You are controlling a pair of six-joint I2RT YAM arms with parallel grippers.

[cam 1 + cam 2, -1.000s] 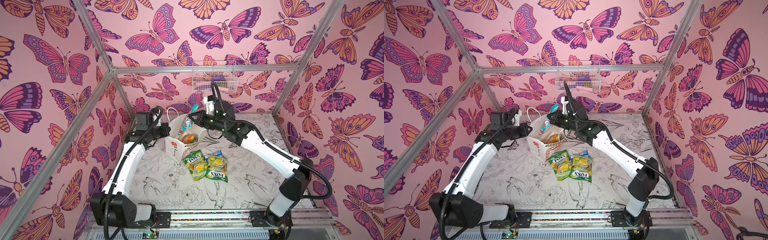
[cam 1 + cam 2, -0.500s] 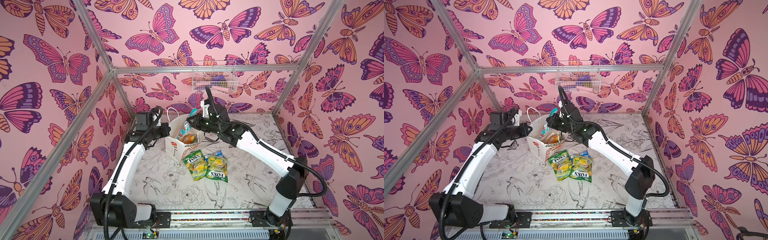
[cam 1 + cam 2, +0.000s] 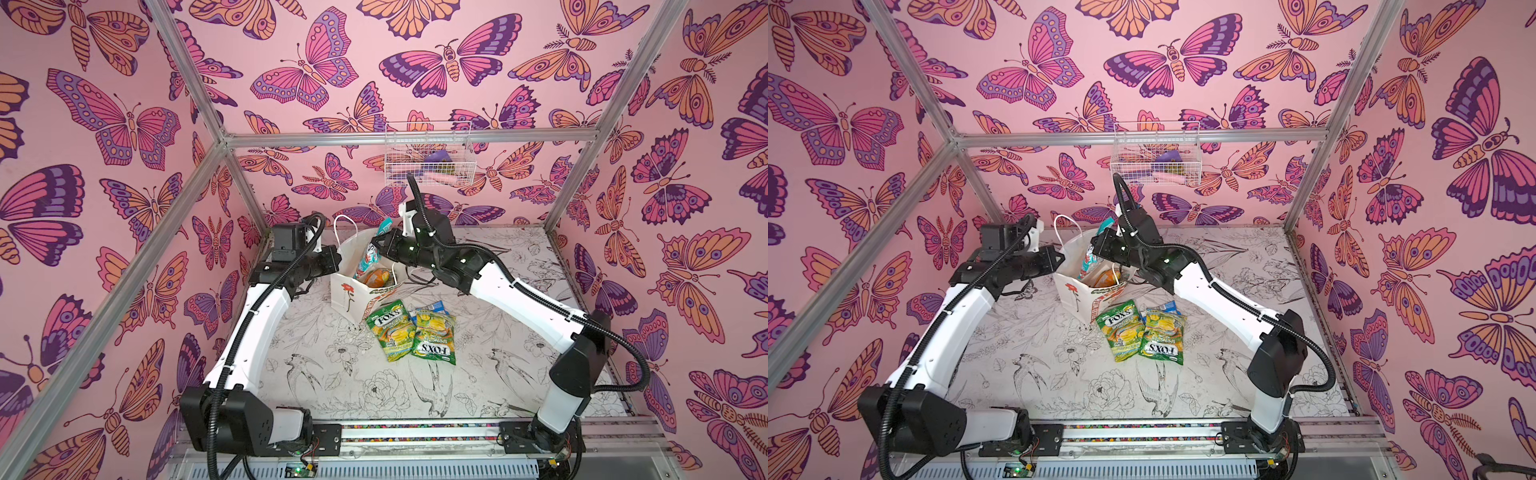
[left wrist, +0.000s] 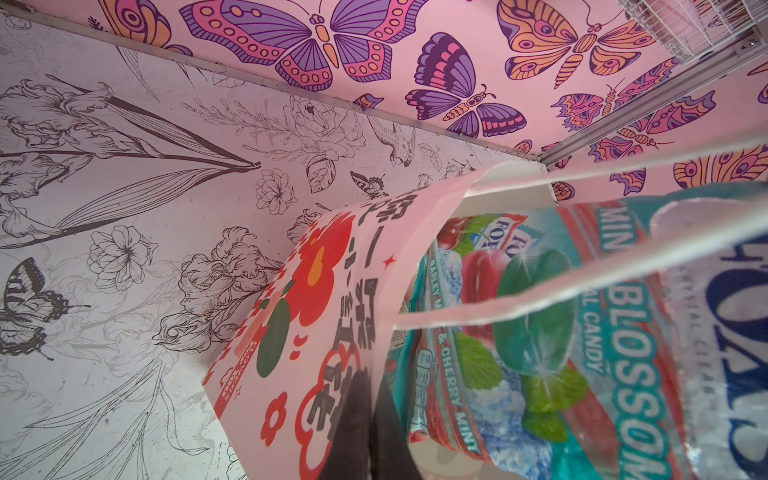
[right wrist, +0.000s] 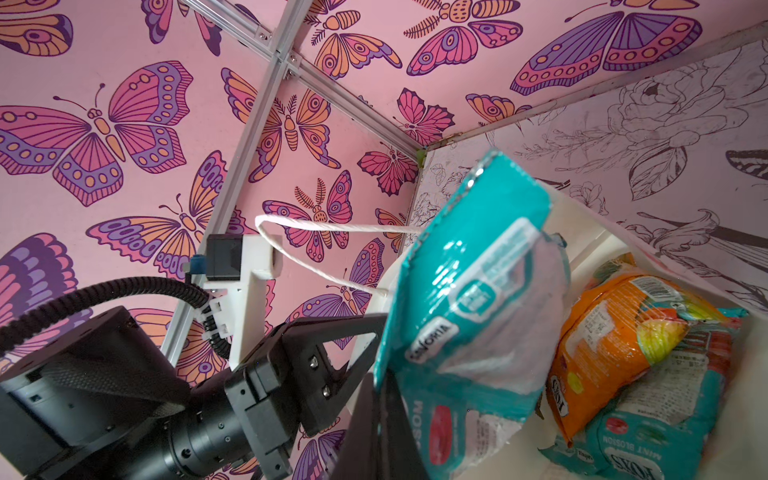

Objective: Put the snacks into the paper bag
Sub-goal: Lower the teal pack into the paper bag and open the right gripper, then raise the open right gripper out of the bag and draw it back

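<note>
Glossy plastic snacks (image 3: 390,328); matt paper bag (image 3: 347,291) with twisted cord handles (image 5: 332,226).

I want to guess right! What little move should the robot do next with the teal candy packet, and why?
Probably open the right gripper: the teal packet it pinches hangs partly inside the paper bag, whose rim the left gripper holds.
</note>
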